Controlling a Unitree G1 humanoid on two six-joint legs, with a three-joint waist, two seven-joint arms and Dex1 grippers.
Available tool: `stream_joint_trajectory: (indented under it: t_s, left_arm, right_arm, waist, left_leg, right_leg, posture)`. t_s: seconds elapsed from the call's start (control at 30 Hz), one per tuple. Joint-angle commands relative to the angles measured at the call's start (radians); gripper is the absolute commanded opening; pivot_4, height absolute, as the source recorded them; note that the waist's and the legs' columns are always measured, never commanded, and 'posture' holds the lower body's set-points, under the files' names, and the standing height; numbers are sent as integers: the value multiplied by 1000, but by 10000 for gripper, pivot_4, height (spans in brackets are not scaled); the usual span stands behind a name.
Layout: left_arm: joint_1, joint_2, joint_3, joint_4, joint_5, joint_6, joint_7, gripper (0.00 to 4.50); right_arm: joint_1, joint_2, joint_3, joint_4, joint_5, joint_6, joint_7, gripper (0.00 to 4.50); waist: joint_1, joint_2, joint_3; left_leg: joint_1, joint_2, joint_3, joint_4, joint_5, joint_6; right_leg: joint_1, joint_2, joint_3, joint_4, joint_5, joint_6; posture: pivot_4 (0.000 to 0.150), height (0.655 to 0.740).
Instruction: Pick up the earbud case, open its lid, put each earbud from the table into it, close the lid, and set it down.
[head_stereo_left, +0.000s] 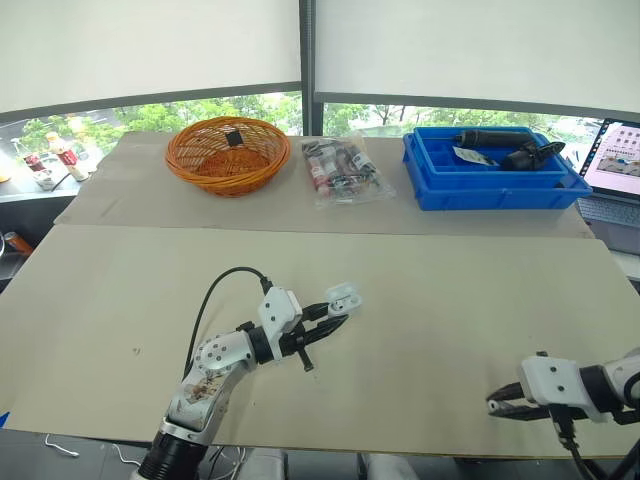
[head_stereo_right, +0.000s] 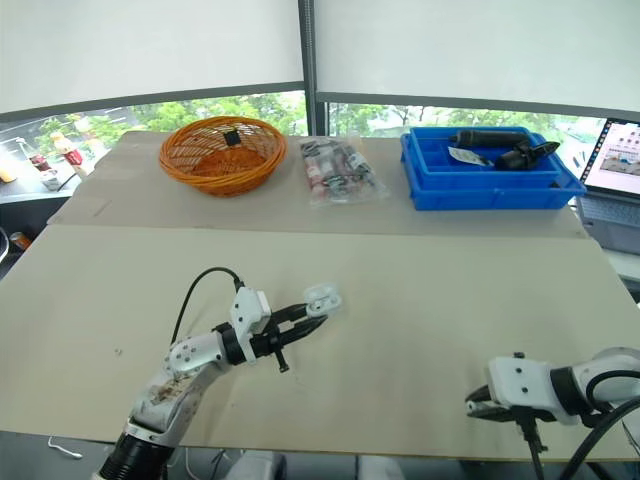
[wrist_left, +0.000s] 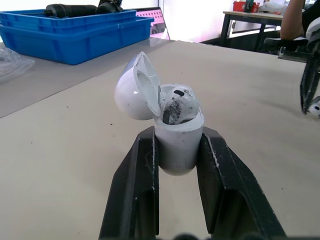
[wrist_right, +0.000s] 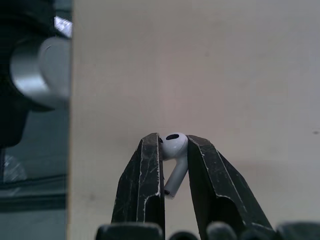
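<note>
My left gripper (head_stereo_left: 335, 312) is shut on the white earbud case (wrist_left: 175, 131) and holds it above the middle of the table. The case lid (wrist_left: 136, 87) stands open, and one earbud (wrist_left: 176, 105) sits inside the case. My right gripper (head_stereo_left: 492, 402) is near the table's front right edge, shut on a second white earbud (wrist_right: 172, 157) with its stem between the fingers (wrist_right: 147, 185). In the left wrist view the right gripper (wrist_left: 311, 95) appears far off at the side.
At the back stand an orange wicker basket (head_stereo_left: 227, 153), a clear bag of small items (head_stereo_left: 343, 170) and a blue tray (head_stereo_left: 490, 170) holding black tools. A laptop (head_stereo_left: 615, 170) sits at the far right. The table's front edge lies just under the right gripper.
</note>
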Motion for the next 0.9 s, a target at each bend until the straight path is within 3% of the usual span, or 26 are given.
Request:
stream_joint_trajectory:
  t_s: [0.03,0.57,0.6,0.8,0.9]
  left_arm:
    - [9,4,4,-55,-21,1,6,5366]
    - [13,5,-2,-66,-19,9,18,5366]
    - [13,5,-2,-66,-19,10,18,5366]
    - [3,4,-3,-58,-19,9,16,5366]
    - [6,5,-2,-60,-20,9,15,5366]
  right_arm:
    - [2,-14,-5,20,-18,-61,12,3176]
    - [-74,-16,66,34,-24,-8,24,3176]
    - [-78,-13,65,35,-19,-1,23,13250]
    - [-99,-15,45,23,-19,-16,3,32569]
    - [-50,-49,-22,-50,1,37,7,32631]
  waist:
    - [-1,0,0]
    - [-2,0,0]
    - [-2,0,0]
    - [-1,0,0]
    - [2,0,0]
  left_leg:
    - [0,0,0,0,0,0]
    - [1,0,0,0,0,0]
    - [1,0,0,0,0,0]
    - [1,0,0,0,0,0]
    - [1,0,0,0,0,0]
  right_leg:
    - [0,0,0,0,0,0]
    - [1,0,0,1,0,0]
    - [1,0,0,1,0,0]
    - [1,0,0,1,0,0]
    - [1,0,0,1,0,0]
  posture:
    - [1500,7114]
    - [1500,7114]
    - [1500,7114]
    - [1500,7114]
    - [1500,7114]
